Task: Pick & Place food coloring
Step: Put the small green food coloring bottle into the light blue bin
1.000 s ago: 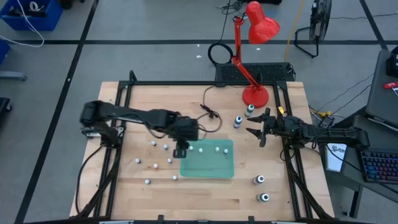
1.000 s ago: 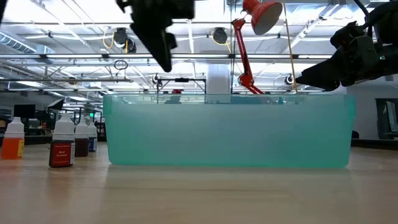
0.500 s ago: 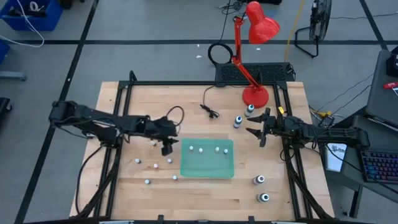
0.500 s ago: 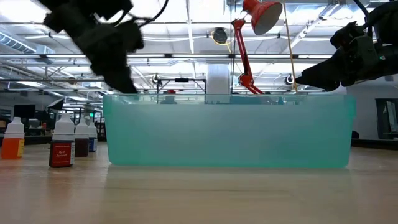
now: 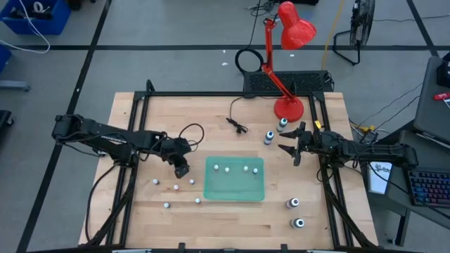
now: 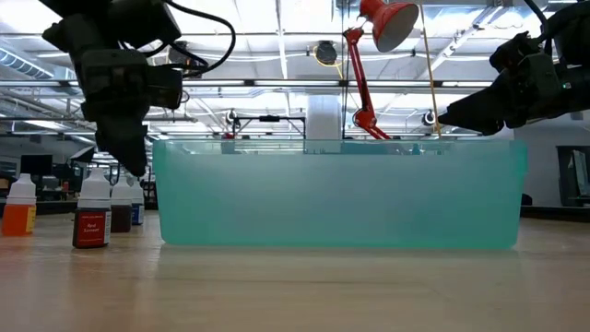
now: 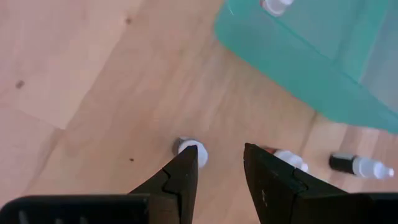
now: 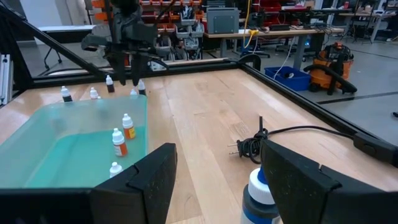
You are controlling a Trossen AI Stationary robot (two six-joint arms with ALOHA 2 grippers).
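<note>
The left gripper (image 5: 181, 171) hung low over the wood just left of the green tray (image 5: 235, 191), its fingers (image 7: 181, 177) parted a little and empty around a small white-capped bottle (image 7: 192, 150). A second earlier it had been at the tray's left edge; it had since swung left and dropped. That bottle stood upright, cap up; two nearby bottles (image 7: 362, 165) stood upright too. Four more stood in the tray. The right gripper (image 5: 295, 148) waited, open, beyond the tray's right side.
</note>
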